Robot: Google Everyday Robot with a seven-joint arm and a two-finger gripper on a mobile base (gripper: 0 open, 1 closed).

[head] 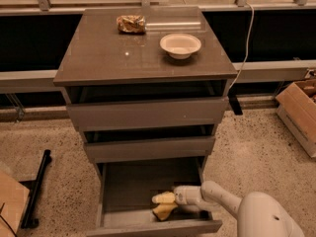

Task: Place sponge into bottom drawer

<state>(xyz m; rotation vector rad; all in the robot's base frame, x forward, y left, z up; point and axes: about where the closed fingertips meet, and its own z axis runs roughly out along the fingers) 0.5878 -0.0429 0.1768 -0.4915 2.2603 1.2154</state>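
Note:
The bottom drawer is pulled out, and its grey floor shows. My gripper reaches into it from the right on the white arm, low over the floor near the front right. A pale yellow sponge lies on the drawer floor just below the gripper's tip, touching or nearly touching it. The gripper looks open, with a second pale yellow sponge above the first.
The two upper drawers are slightly ajar. A cream bowl and a crumpled wrapper sit on the cabinet top. A cardboard box stands at the right. A black bar lies on the floor at the left.

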